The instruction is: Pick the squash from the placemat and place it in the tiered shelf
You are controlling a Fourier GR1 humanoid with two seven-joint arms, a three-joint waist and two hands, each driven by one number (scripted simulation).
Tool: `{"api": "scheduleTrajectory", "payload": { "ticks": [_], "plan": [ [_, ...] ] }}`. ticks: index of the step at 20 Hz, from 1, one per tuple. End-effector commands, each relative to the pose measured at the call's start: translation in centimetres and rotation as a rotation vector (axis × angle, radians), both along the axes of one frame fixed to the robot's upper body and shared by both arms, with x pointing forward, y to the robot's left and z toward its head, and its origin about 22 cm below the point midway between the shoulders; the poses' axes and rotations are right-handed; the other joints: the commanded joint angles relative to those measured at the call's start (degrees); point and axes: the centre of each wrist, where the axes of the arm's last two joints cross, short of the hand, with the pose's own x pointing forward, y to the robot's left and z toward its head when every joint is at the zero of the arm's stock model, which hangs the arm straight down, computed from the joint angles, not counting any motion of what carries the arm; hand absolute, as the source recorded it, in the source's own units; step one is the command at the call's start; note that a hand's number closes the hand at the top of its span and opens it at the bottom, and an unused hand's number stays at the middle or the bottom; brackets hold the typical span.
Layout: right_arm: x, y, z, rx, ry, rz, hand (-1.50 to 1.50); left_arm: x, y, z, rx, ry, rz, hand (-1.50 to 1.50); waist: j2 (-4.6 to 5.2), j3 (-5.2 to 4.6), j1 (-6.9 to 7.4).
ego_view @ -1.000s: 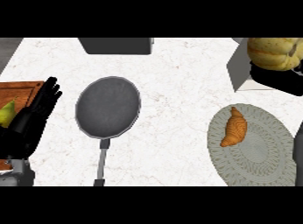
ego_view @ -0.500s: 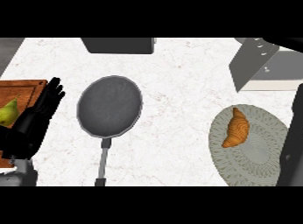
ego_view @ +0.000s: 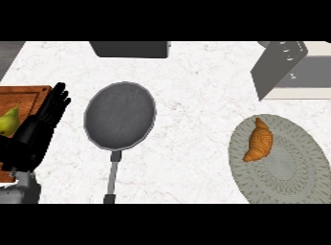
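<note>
Neither squash nor right hand shows: only the black left hand (ego_view: 38,129), fingers straight, rests far left, well apart from the grey tiered shelf (ego_view: 295,72) at upper right.

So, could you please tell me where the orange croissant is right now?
In the head view, the orange croissant lies at the right on the grey oval placemat's upper-left part, below the grey tiered shelf.

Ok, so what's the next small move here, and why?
Probably bring the right hand into view and check the tiered shelf for the squash. The placemat holds only a croissant, neither squash nor right hand shows, and the left hand rests open over the cutting board.
</note>
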Motion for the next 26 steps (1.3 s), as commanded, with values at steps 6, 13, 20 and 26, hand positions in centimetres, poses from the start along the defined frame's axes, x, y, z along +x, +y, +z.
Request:
{"api": "scheduleTrajectory", "payload": {
  "ticks": [6,13,20,26],
  "plan": [
    [5.1,-2.3,-0.2,-0.221,-0.093,0.026,1.5,-0.2,-0.3,0.4,-0.013,-0.007,0.001,0.0,-0.32,0.2,0.24],
    [7.5,-3.2,0.5,-0.11,-0.005,0.179,1.5,-0.8,0.6,1.9,-0.003,0.006,-0.003,0.0,-0.47,0.19,0.09],
    [8.5,-4.3,-0.6,-0.262,0.27,0.27,1.5,-0.7,-1.3,0.4,0.006,0.019,-0.005,0.0,-0.28,0.18,0.13],
    [9.3,-5.6,-4.4,-0.218,0.356,0.248,1.5,-0.8,-0.4,0.4,-0.009,0.009,-0.002,0.0,-0.38,0.2,-0.08]
  ]
}}
